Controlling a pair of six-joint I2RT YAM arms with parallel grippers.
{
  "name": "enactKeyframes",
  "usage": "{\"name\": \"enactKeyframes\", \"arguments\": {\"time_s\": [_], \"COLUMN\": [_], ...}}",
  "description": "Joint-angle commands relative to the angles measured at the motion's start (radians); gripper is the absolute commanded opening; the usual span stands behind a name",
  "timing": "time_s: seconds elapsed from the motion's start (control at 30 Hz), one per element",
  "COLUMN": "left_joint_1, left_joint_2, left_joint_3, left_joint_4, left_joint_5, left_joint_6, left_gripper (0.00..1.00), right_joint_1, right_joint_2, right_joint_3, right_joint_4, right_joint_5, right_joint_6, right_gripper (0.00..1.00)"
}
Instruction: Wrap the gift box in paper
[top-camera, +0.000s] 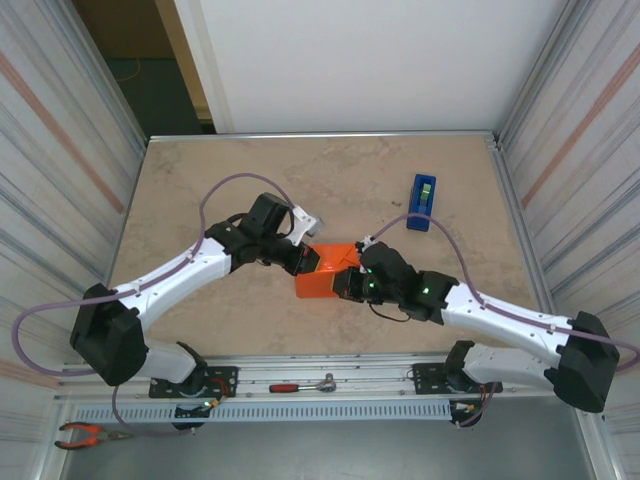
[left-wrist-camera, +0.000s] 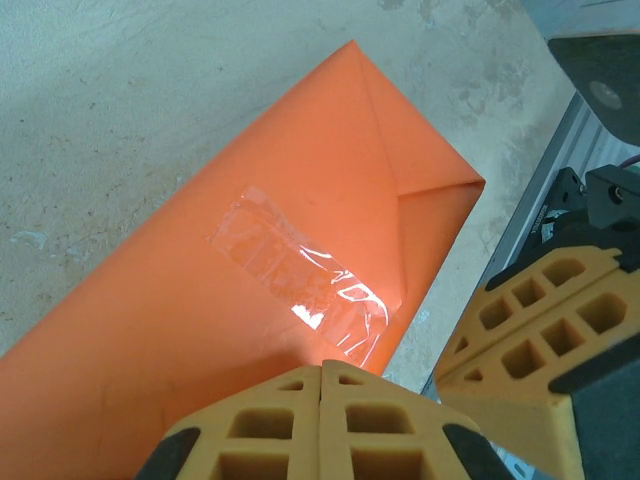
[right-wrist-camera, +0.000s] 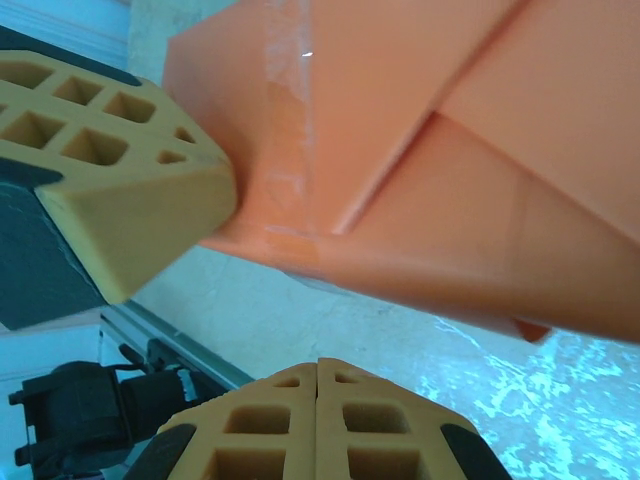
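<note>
The orange paper (top-camera: 318, 280) lies folded into a parcel in the middle of the table; the gift box is hidden. In the left wrist view the paper (left-wrist-camera: 200, 270) has a strip of clear tape (left-wrist-camera: 300, 275) across a seam and a triangular end fold at the far corner. My left gripper (left-wrist-camera: 322, 368) is shut and empty, its tips just above the parcel's near edge (top-camera: 310, 262). Facing it, my right gripper (right-wrist-camera: 318, 365) is shut and empty, just off the parcel's side (top-camera: 346, 284). The left fingers (right-wrist-camera: 130, 190) sit against the parcel's taped edge.
A blue tape dispenser (top-camera: 422, 202) stands at the back right of the table. A red-handled tool (top-camera: 300, 385) lies on the front rail and pliers (top-camera: 85, 433) lie at the front left. Corrugated walls close in both sides.
</note>
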Motion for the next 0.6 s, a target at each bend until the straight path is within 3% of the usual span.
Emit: {"name": "enactKeyframes", "arguments": {"time_s": [0.0,0.57], "left_joint_1": [-0.007,-0.007], "left_joint_2": [0.019,0.002], "left_joint_3": [-0.048,-0.037], "left_joint_4": [-0.102,-0.104], "left_joint_5": [-0.032,-0.019], "left_joint_6": [0.019,0.023], "left_gripper": [0.00,0.00], "right_joint_1": [0.009,-0.120], "right_joint_2": [0.050,0.066], "right_joint_3": [0.054,0.067], "right_joint_4": [0.023,0.013], "right_joint_5": [-0.007,-0.145], "right_joint_6": [-0.028,-0.058], "right_gripper": [0.00,0.00]}}
